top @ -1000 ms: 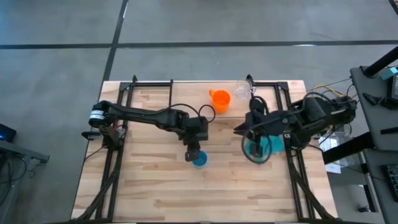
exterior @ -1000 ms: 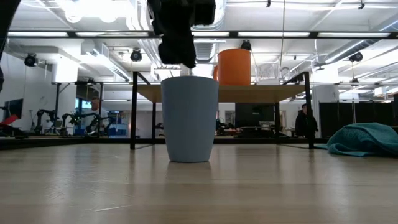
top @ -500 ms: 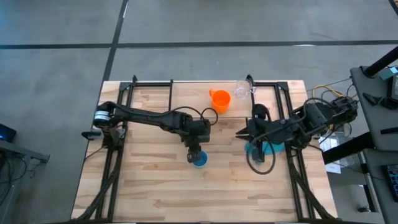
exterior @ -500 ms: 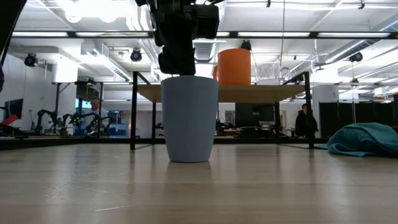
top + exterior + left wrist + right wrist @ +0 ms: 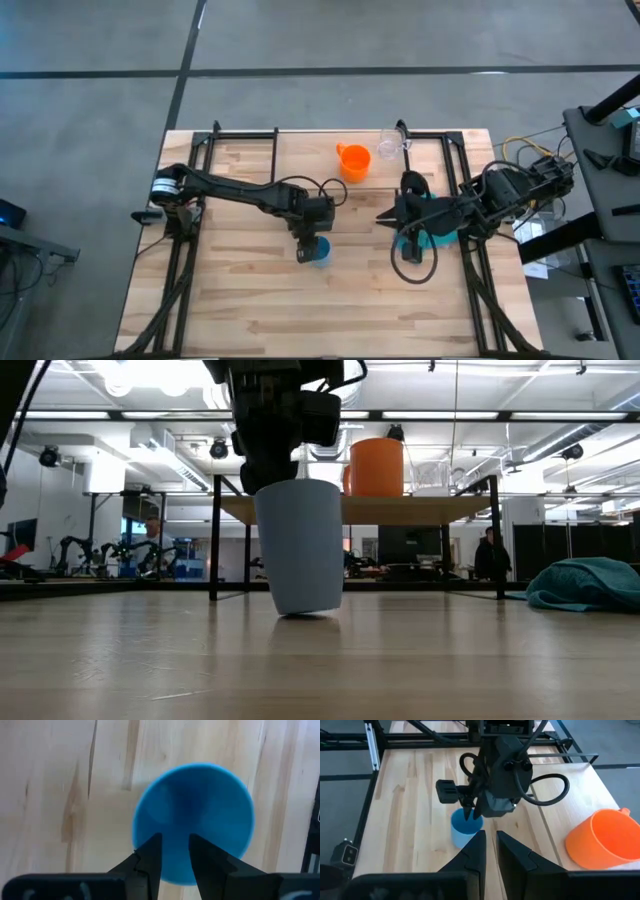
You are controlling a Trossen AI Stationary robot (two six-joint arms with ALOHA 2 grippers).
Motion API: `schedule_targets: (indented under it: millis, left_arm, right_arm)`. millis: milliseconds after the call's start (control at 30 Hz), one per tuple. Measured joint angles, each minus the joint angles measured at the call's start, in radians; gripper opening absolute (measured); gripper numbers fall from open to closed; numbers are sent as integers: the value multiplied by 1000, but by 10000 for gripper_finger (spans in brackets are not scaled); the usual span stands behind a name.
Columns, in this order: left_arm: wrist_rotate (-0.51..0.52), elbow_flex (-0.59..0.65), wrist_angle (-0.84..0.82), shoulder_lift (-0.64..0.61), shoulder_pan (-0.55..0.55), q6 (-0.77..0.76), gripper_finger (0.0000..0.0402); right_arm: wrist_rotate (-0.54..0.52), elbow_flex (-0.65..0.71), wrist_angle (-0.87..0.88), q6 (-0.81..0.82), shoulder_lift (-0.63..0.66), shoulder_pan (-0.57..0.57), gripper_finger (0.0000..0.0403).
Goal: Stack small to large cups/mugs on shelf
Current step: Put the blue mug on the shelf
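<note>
The left tool [image 5: 312, 250] is at the middle of the desk [image 5: 230, 300], reaching down onto the blue cup [image 5: 320, 253] from above. Its two dark fingers [image 5: 150, 862] are drawn close together over the cup's near rim, and in the right wrist view they both reach over that rim into the cup's mouth, still a little apart. In the low view the cup [image 5: 298, 546] leans a little to one side, with one edge of its base just clear of the desk, so it is pushed and tipped rather than standing flat. The orange mug [image 5: 353, 161] stands on the shelf [image 5: 400, 509] toward the back of the desk, and the clear cup [image 5: 389, 144] stands just beside it on the same board; both are well apart from the blue cup. The right tool [image 5: 385, 215] hangs to the right of the blue cup, above the teal cloth [image 5: 440, 232], with its fingers [image 5: 476, 852] nearly together and nothing between them. A person [image 5: 490, 550] stands far off in the room behind the desk.
</note>
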State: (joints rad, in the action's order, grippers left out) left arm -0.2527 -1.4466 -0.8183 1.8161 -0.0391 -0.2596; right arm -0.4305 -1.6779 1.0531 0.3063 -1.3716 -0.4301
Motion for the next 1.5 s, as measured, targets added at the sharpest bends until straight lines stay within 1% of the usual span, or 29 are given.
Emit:
schedule_targets:
  millis: [300, 733, 900, 1200, 1500]
  left_arm:
    - [1, 0, 41, -15, 0, 0, 83]
    - [14, -53, 58, -16, 0, 5, 83]
    - [80, -53, 53, -12, 4, 62, 83]
    - [88, -33, 53, -10, 26, 112, 83]
    - [87, -8, 54, -10, 32, 114, 83]
  right_arm:
    - [0, 0, -43, -1, 0, 0, 38]
    - [0, -1, -43, 0, -1, 0, 38]
    - [0, -1, -43, 0, -1, 0, 38]
    - [0, -1, -43, 0, -1, 0, 38]
    - [0, -1, -42, 0, -1, 0, 38]
